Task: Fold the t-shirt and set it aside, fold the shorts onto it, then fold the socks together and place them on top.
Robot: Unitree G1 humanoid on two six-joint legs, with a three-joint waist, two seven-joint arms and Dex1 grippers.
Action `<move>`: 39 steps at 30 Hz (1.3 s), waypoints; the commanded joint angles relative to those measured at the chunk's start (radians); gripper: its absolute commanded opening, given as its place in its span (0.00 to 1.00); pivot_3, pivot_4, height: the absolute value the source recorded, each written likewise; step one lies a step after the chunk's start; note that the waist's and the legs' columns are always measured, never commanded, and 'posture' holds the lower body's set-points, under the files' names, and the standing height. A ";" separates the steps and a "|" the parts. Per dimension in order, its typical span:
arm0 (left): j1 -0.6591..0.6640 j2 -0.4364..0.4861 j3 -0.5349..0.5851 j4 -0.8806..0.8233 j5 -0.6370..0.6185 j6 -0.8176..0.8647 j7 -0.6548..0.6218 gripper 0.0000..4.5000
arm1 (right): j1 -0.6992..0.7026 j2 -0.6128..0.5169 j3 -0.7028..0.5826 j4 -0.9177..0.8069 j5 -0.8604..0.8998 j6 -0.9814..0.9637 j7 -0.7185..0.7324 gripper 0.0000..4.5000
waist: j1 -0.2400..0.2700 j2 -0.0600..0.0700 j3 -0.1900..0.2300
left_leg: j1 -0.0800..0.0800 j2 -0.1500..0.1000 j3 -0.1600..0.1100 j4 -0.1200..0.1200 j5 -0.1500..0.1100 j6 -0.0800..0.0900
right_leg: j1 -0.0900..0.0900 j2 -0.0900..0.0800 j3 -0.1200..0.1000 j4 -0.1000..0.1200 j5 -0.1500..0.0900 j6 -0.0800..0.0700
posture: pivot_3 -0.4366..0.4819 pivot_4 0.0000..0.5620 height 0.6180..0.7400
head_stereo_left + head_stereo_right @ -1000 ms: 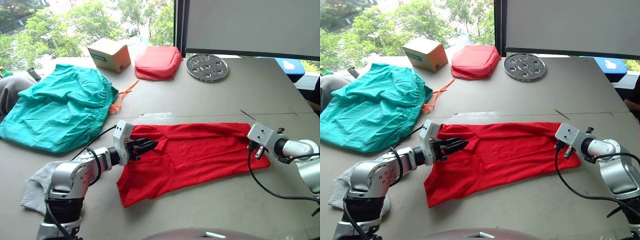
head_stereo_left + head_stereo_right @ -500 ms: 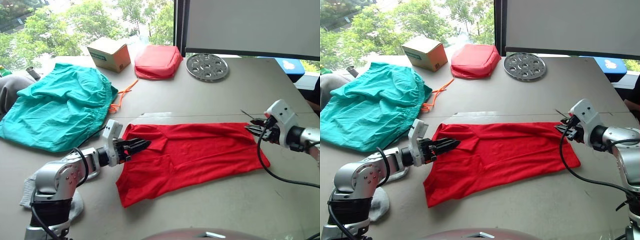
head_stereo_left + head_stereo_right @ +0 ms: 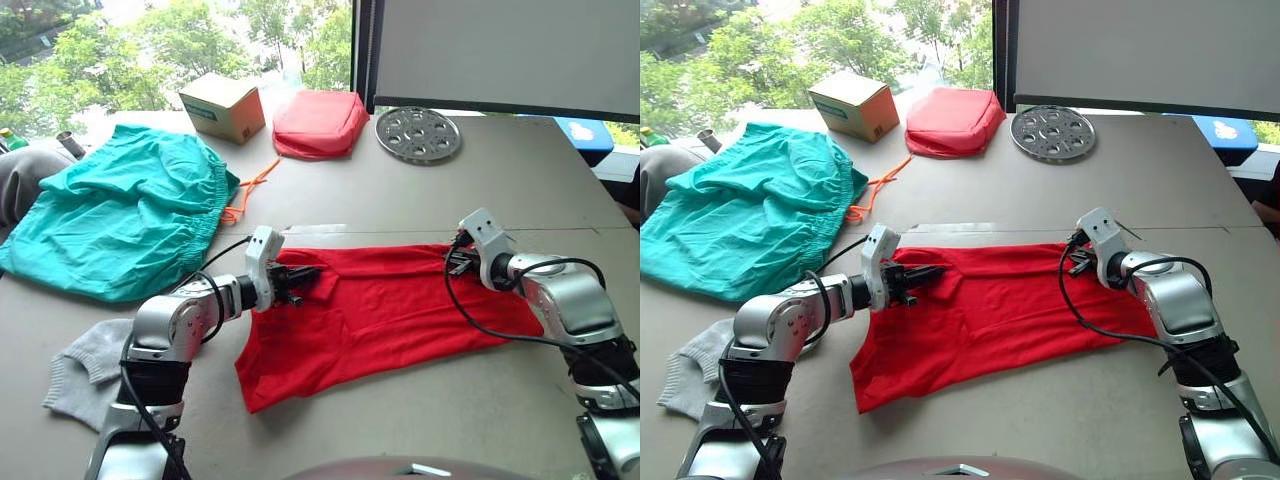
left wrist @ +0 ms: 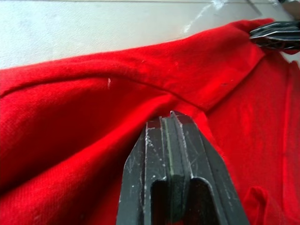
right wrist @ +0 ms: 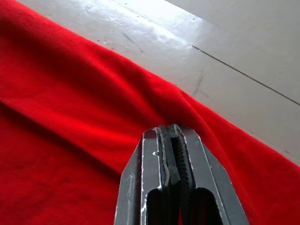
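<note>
Now, head view: you have the t-shirt (image 3: 385, 305) spread flat on the table (image 3: 420, 195), the left hand (image 3: 300, 277) on its far left edge and the right hand (image 3: 453, 262) on its far edge nearer the right end.
Shorts (image 3: 120, 215): far left of the table, well apart from both hands.
Socks (image 3: 85, 365): beside your left arm.
Left wrist view: your fingers (image 4: 176, 173) are closed, empty, over a red fold.
Right wrist view: your fingers (image 5: 173, 178) are pressed together, empty, over the shirt near its edge.
</note>
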State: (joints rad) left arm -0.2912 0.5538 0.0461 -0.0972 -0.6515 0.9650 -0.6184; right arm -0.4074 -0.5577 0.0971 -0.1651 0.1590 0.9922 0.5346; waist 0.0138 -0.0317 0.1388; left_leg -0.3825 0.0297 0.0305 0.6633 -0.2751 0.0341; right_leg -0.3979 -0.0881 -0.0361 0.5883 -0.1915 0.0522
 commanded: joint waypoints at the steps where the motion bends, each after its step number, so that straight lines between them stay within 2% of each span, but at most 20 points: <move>1: 0.072 0.057 0.059 0.017 0.027 0.000 -0.002 0.01 | 0.041 0.014 -0.140 -0.035 -0.022 0.040 -0.116 0.00 | -0.001 0.000 -0.001 | 0.000 0.000 0.000 0.000 0.000 0.000 | 0.000 0.000 0.000 0.000 0.000 0.000 | 0.48 0.27 0.99; 9: 0.095 0.068 0.078 0.021 0.029 -0.011 -0.007 0.01 | 0.072 0.015 -0.218 0.046 -0.058 -0.018 -0.221 0.00 | -0.003 0.002 -0.001 | 0.001 0.001 0.001 -0.001 0.000 0.000 | 0.000 0.000 0.000 0.000 0.000 0.001 | 0.48 0.27 0.99; 13: 0.089 0.061 0.096 0.022 0.016 -0.043 -0.027 0.01 | 0.108 -0.006 -0.221 0.038 -0.046 -0.115 -0.182 0.00 | -0.002 0.003 -0.001 | 0.001 0.001 0.001 -0.002 0.000 0.000 | 0.000 0.000 0.000 -0.001 0.000 0.000 | 0.48 0.27 0.99; 15: 0.091 0.059 0.127 -0.007 -0.022 -0.061 -0.059 0.01 | 0.144 -0.021 -0.241 -0.015 -0.004 -0.183 -0.118 0.00 | -0.003 0.003 0.000 | 0.001 0.001 0.001 -0.002 0.000 0.000 | 0.000 0.000 0.000 -0.001 0.000 0.000 | 0.48 0.27 0.99; 16: 0.093 0.062 0.148 -0.030 -0.053 -0.051 -0.073 0.00 | 0.168 -0.034 -0.253 -0.047 0.019 -0.209 -0.081 0.10 | -0.003 0.003 0.001 | 0.001 0.001 0.002 -0.002 0.000 0.000 | 0.000 0.000 0.001 -0.001 0.000 0.001 | 0.48 0.27 0.99; 17: 0.096 0.066 0.167 -0.049 -0.080 -0.041 -0.087 0.00 | 0.191 -0.044 -0.268 -0.072 0.035 -0.242 -0.054 0.14 | -0.003 0.003 0.001 | 0.000 0.001 0.002 -0.002 0.000 0.000 | -0.001 0.000 0.001 -0.001 -0.001 0.001 | 0.48 0.27 0.99; 18: 0.097 0.075 0.192 -0.065 -0.112 -0.026 -0.103 0.07 | 0.220 -0.053 -0.291 -0.100 0.067 -0.270 -0.010 0.30 | -0.001 0.003 0.001 | 0.000 0.001 0.002 -0.002 0.000 0.000 | -0.001 0.000 0.001 -0.001 -0.001 0.002 | 0.48 0.27 0.99; 19: 0.094 0.082 0.221 -0.079 -0.143 -0.013 -0.113 0.15 | 0.252 -0.063 -0.320 -0.130 0.105 -0.293 0.038 0.36 | 0.000 0.002 0.001 | -0.002 0.002 0.002 -0.002 0.000 0.000 | -0.003 0.000 0.001 -0.001 -0.001 0.002 | 0.48 0.27 0.99; 20: 0.094 0.093 0.242 -0.096 -0.168 -0.003 -0.125 0.20 | 0.282 -0.073 -0.344 -0.157 0.144 -0.321 0.091 0.45 | 0.002 0.002 0.002 | -0.002 0.002 0.001 -0.002 0.000 0.000 | -0.003 0.000 0.000 -0.001 -0.001 0.002 | 0.48 0.27 0.99; 21: 0.096 0.107 0.256 -0.116 -0.186 0.002 -0.139 0.23 | 0.309 -0.085 -0.362 -0.183 0.180 -0.341 0.143 0.50 | 0.002 0.002 0.002 | -0.002 0.002 0.001 -0.002 0.000 0.000 | -0.003 0.000 0.000 -0.001 -0.001 0.002 | 0.48 0.27 0.99; 22: 0.102 0.122 0.264 -0.137 -0.197 0.002 -0.157 0.36 | 0.332 -0.098 -0.373 -0.207 0.213 -0.354 0.187 0.62 | 0.002 0.001 0.002 | -0.002 0.002 0.000 -0.002 0.000 0.000 | -0.003 0.001 0.000 -0.001 -0.002 0.003 | 0.48 0.27 0.99; 24: 0.136 0.169 0.283 -0.211 -0.233 0.008 -0.208 0.48 | 0.405 -0.159 -0.382 -0.278 0.277 -0.374 0.315 0.75 | 0.001 0.002 0.003 | -0.002 0.004 0.000 -0.002 0.000 0.000 | -0.003 0.001 0.000 -0.001 -0.002 0.003 | 0.48 0.27 0.99; 26: 0.176 0.209 0.294 -0.276 -0.257 0.002 -0.250 0.72 | 0.468 -0.217 -0.378 -0.322 0.301 -0.404 0.401 0.99 | -0.001 0.002 0.003 | -0.002 0.006 0.002 -0.003 0.000 0.000 | -0.003 0.000 0.001 -0.002 -0.002 0.004 | 0.48 0.27 0.99; 28: 0.255 0.238 0.315 -0.371 -0.277 -0.015 -0.285 0.96 | 0.532 -0.257 -0.375 -0.353 0.301 -0.451 0.452 1.00 | -0.001 0.002 0.003 | 0.000 0.007 0.003 -0.003 0.000 0.000 | -0.003 0.000 0.001 -0.002 -0.003 0.005 | 0.48 0.27 0.99; 29: 0.293 0.249 0.326 -0.406 -0.277 -0.029 -0.299 0.98 | 0.553 -0.269 -0.372 -0.366 0.291 -0.475 0.462 1.00 | -0.001 0.002 0.003 | 0.000 0.007 0.004 -0.003 0.000 0.000 | -0.003 0.000 0.001 -0.002 -0.003 0.005 | 0.48 0.27 0.99; 32: 0.394 0.264 0.341 -0.450 -0.215 -0.110 -0.326 0.98 | 0.590 -0.287 -0.343 -0.405 0.250 -0.538 0.467 1.00 | 0.000 0.003 0.003 | 0.000 0.008 0.005 -0.003 -0.001 -0.002 | -0.004 -0.001 0.002 -0.002 -0.003 0.005 | 0.48 0.27 0.99; 35: 0.453 0.252 0.321 -0.407 -0.083 -0.236 -0.297 0.98 | 0.611 -0.254 -0.271 -0.448 0.191 -0.611 0.431 1.00 | 0.002 0.003 0.003 | -0.001 0.008 0.006 -0.004 -0.001 -0.002 | -0.005 0.000 0.002 -0.002 -0.003 0.005 | 0.48 0.27 0.99; 39: 0.468 0.279 0.294 -0.382 -0.086 -0.238 -0.351 0.98 | 0.569 -0.179 -0.229 -0.394 0.185 -0.462 0.285 1.00 | 0.007 0.000 0.003 | -0.002 0.008 0.005 -0.004 -0.001 -0.002 | -0.006 0.000 0.001 -0.002 -0.003 0.005 | 0.48 0.27 0.99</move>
State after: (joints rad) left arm 0.1686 0.8107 0.3466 -0.4586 -0.7332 0.7487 -0.9309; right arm 0.1833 -0.7488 -0.1149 -0.5729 0.3371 0.4616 0.8887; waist 0.0207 -0.0314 0.1414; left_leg -0.3844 0.0374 0.0362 0.6596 -0.2764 0.0317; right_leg -0.4044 -0.0890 -0.0348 0.5860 -0.1944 0.0568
